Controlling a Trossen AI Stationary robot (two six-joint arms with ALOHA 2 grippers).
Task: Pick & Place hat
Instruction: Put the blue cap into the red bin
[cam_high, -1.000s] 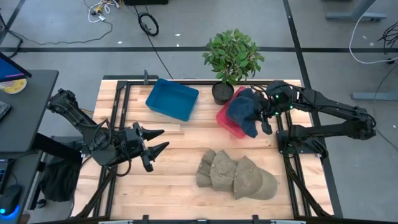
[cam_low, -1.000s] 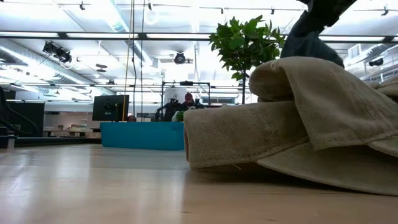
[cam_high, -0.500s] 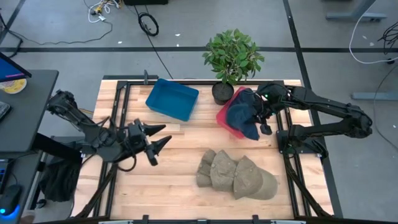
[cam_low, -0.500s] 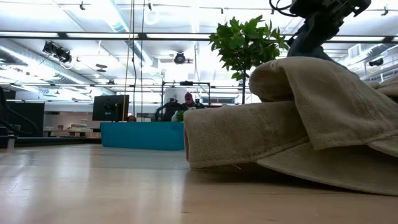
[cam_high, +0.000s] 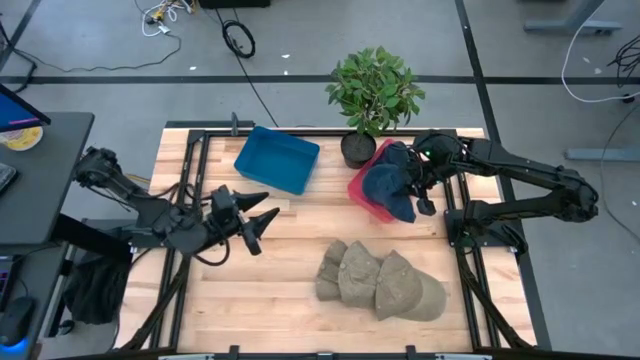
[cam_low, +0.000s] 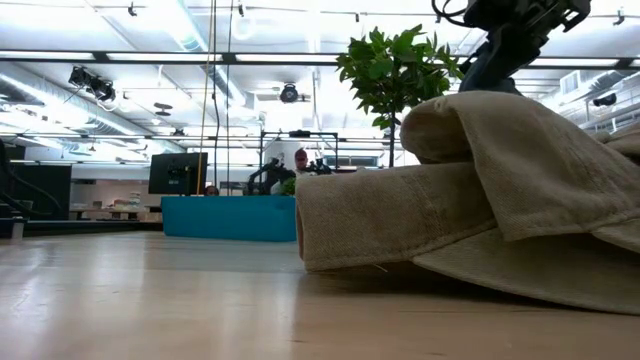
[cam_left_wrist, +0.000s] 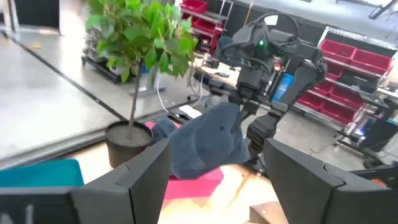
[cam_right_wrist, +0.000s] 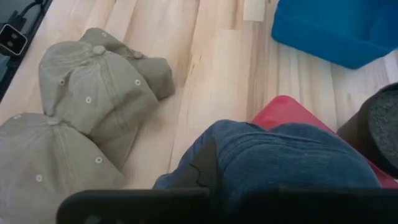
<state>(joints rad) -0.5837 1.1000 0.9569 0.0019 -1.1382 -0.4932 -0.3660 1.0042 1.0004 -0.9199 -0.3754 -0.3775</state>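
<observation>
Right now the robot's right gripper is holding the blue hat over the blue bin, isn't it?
Not quite. The right gripper holds the blue hat over the red bin, not the blue bin, which sits apart near the plant. The high view shows this.

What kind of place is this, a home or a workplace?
Most likely a robotics lab or workshop: a wooden workbench with a mounted robot arm, shelves of red storage bins, and an open hall with ceiling strip lights.

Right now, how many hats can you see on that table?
4 at least: one blue hat held by the right end effector over the red bin, and three khaki hats overlapping on the table; more could be hidden underneath.
</observation>
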